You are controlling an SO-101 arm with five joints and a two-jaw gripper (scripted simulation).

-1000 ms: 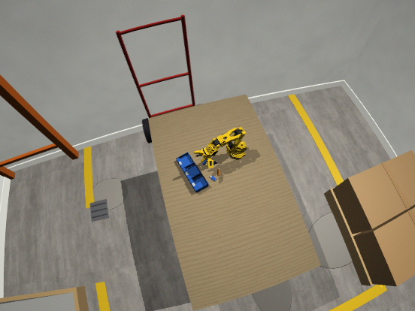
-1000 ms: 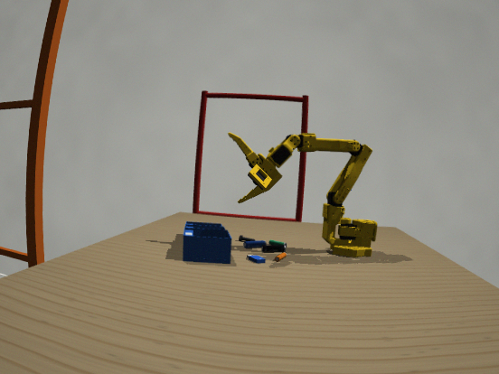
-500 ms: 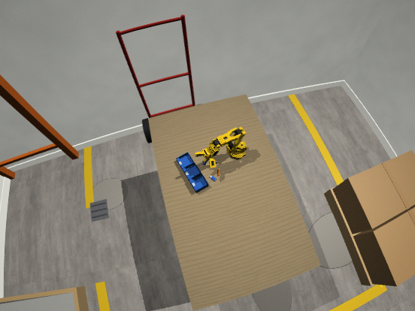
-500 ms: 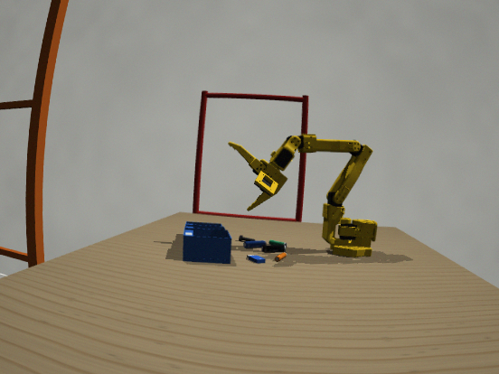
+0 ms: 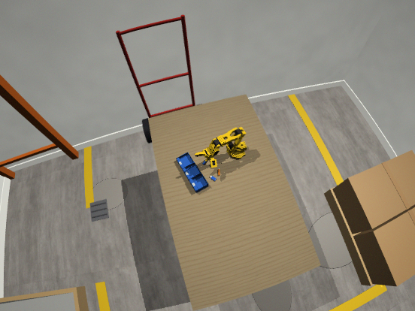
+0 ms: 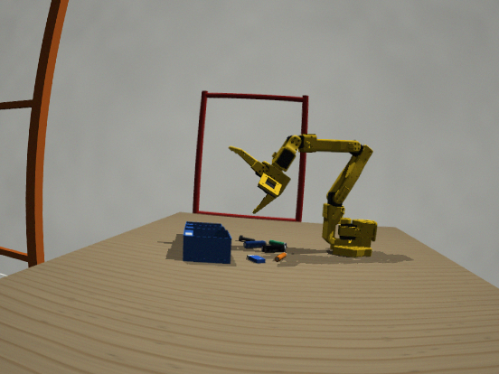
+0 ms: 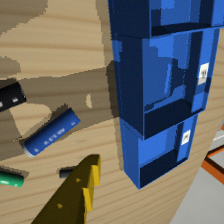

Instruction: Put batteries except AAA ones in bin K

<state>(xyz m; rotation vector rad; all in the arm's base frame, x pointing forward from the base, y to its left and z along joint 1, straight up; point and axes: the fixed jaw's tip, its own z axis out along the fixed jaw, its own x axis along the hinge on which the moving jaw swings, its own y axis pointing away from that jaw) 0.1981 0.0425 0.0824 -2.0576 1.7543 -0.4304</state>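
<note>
Bin [image 7: 150, 90] labels [image 7: 203, 73] — white, unreadable

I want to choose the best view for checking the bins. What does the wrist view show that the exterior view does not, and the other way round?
Only the wrist view looks down into the bins, showing their dividing walls and small white labels inside; the letters are too blurred to read. Only the exterior view shows the whole arm, its open, empty gripper raised above the table, the orange battery and the red frame behind. Both show the bins, the blue battery lying beside them, a green-tipped item and the wooden table.
</note>
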